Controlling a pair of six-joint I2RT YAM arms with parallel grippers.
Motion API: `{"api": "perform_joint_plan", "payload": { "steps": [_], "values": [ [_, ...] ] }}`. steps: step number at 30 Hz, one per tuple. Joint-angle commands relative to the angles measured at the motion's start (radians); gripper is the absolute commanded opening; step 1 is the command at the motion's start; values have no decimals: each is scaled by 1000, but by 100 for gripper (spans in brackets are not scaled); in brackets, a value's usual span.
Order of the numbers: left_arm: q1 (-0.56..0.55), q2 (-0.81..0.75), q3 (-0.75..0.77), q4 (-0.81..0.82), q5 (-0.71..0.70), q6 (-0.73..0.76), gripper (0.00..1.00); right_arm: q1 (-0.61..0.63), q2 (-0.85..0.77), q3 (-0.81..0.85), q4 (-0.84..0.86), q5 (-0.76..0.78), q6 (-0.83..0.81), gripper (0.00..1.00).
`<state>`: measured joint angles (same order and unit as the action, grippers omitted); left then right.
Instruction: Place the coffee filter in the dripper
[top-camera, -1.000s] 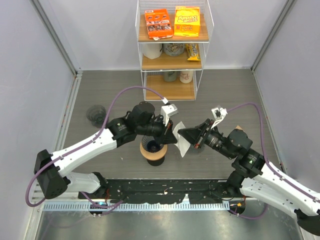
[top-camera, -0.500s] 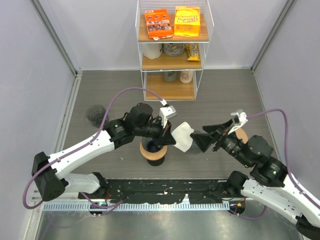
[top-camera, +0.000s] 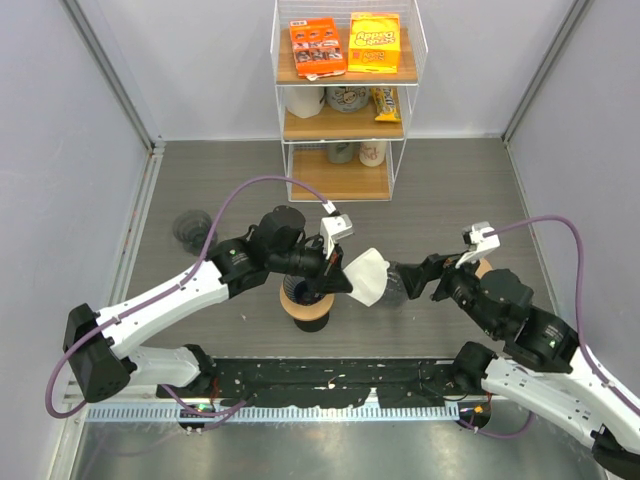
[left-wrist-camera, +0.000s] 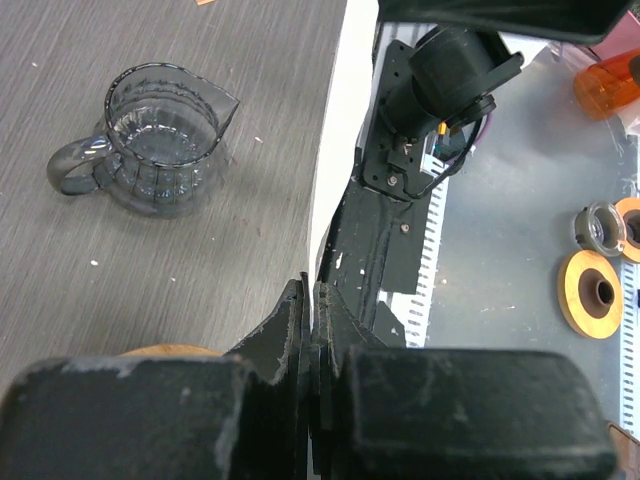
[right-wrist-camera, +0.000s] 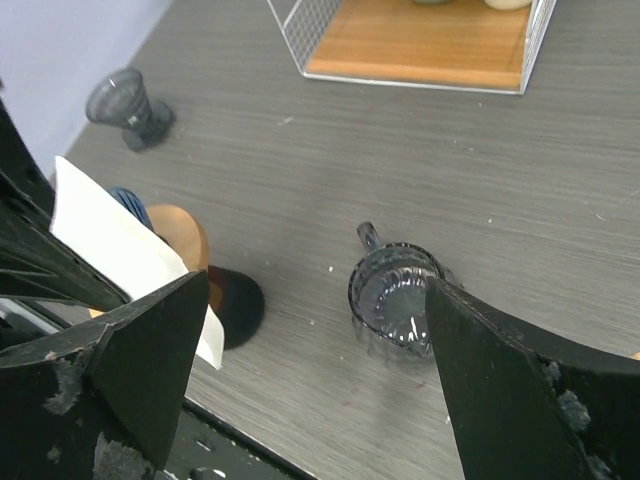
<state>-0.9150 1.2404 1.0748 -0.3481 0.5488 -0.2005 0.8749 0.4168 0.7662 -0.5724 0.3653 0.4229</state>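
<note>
The white paper coffee filter (top-camera: 366, 276) hangs in the air just right of the dripper, pinched at its left edge by my shut left gripper (top-camera: 340, 272). The dripper (top-camera: 305, 300), brown with a dark inside, stands on the table under the left wrist. The left wrist view shows the filter (left-wrist-camera: 335, 150) edge-on, running up from the closed fingertips (left-wrist-camera: 300, 300). My right gripper (top-camera: 408, 283) stands open a short way right of the filter, touching nothing. Its own view shows the filter (right-wrist-camera: 115, 250) and the dripper (right-wrist-camera: 182, 240) at the left.
A ribbed glass server (top-camera: 393, 290) (right-wrist-camera: 396, 296) (left-wrist-camera: 160, 140) sits on the table below the right gripper. A small glass cup (top-camera: 192, 229) (right-wrist-camera: 128, 100) stands at the far left. A wire shelf rack (top-camera: 345, 100) with snack boxes and cups is at the back.
The right gripper has opened, let go of the filter and drawn back to the right. The left gripper keeps hold of the filter, which has tilted slightly.
</note>
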Motion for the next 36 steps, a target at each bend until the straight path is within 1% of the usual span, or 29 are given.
{"api": "perform_joint_plan", "payload": {
  "steps": [1, 5, 8, 17, 24, 33, 36],
  "values": [
    [2, -32, 4, 38, 39, 19, 0, -1, 22, -5, -3, -43, -41, 95],
    [2, -30, 7, 38, 45, 19, 0, -2, 25, -18, 22, -94, -65, 95],
    [2, -32, 7, 38, 49, 19, 0, -2, 28, -24, 32, -101, -69, 96],
    [2, -38, 1, 40, 53, 19, 0, -2, 27, -22, 34, -72, -75, 95],
    [2, -35, 2, 40, 45, 16, 0, -2, 30, -22, 72, -201, -90, 96],
    [2, -27, 2, 43, 49, 15, 0, -2, 25, -25, 94, -258, -98, 95],
    [2, -27, 1, 49, 83, 21, 0, -2, 37, -38, 127, -290, -110, 96]
  ]
}}
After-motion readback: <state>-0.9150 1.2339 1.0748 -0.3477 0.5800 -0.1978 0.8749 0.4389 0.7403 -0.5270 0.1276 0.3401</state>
